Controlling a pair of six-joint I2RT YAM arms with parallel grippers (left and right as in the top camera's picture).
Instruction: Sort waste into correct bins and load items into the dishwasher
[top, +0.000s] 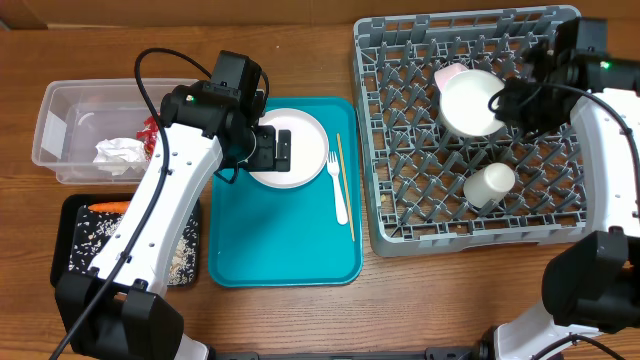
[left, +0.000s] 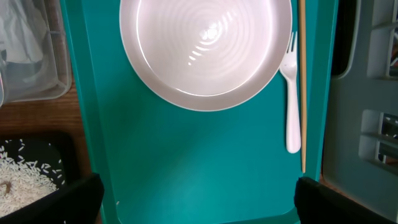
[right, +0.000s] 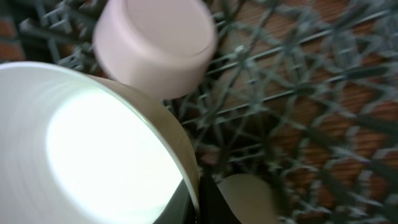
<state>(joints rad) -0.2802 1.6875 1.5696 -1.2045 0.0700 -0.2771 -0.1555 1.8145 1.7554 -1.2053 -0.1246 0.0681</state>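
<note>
Evidently to seat it between pegs, the right gripper (top: 503, 100) pinches the white bowl (top: 468, 103) by its rim inside the dish rack (top: 400, 215). Left of the rack, the left gripper (top: 283, 148) hovers spread wide over the plate (top: 305, 128).

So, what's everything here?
Dish rack: one, grey, right
Round bowl: one, white, rack
Squat cup: one, pink, rack
Small cup: one, white, rack
Flat tray: one, teal, centre
Round plate: one, white, tray
Plastic fork: one, white, tray
Wooden stick: one, tan, tray
Plastic tub: one, clear, left
Crumpled napkin: one, white, tub
Crumpled wrapper: one, red, tub
Shallow pan: one, black, left
Small carrot: one, orange, pan
Rice scraps: many, white, pan
Left claw: one, black, open
Right claw: one, black, gripping bowl
</note>
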